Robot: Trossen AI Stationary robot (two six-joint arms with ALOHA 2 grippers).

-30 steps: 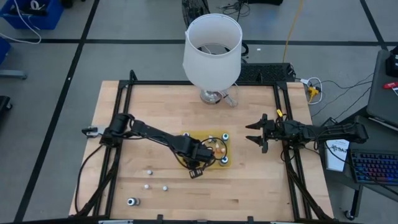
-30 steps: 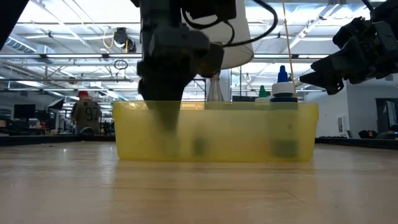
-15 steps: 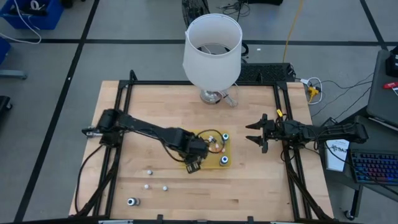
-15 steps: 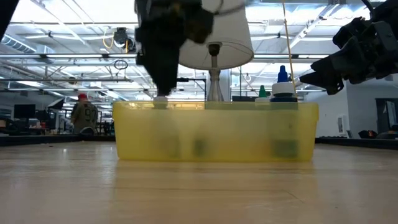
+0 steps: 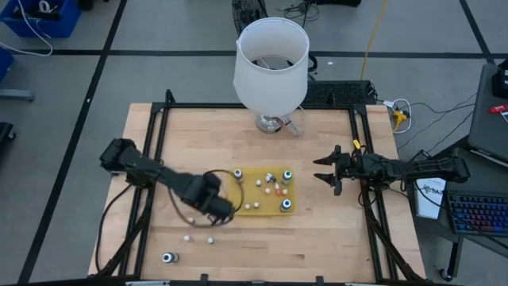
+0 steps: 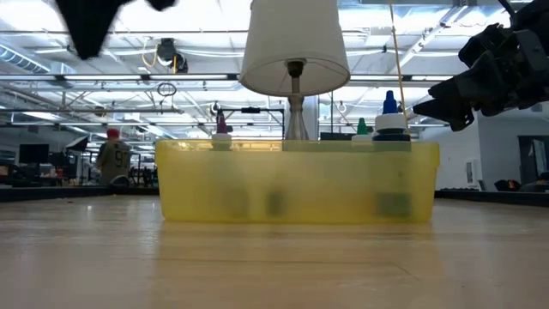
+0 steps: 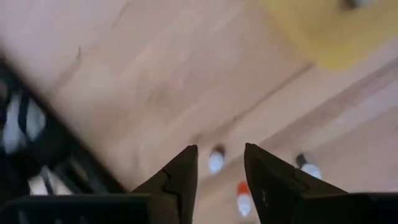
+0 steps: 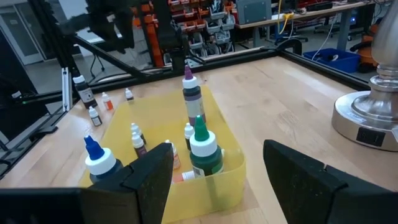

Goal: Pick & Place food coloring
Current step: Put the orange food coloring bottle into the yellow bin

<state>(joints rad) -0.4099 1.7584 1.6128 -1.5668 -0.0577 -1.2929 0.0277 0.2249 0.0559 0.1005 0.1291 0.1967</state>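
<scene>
Left gripper [image 5: 216,208] is pulling back from the yellow tray [image 5: 248,176], jaws spread and empty, toward loose food coloring bottles [image 5: 188,237] lying just ahead on the table [image 5: 317,238]. Others are standing in the tray. Right gripper [image 5: 324,171] is waiting beside it, jaws spread.

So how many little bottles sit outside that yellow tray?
4 on the wood beside the tray: three whitish ones near the left gripper, one dark bottle nearer the front edge. More may be hidden.
</scene>
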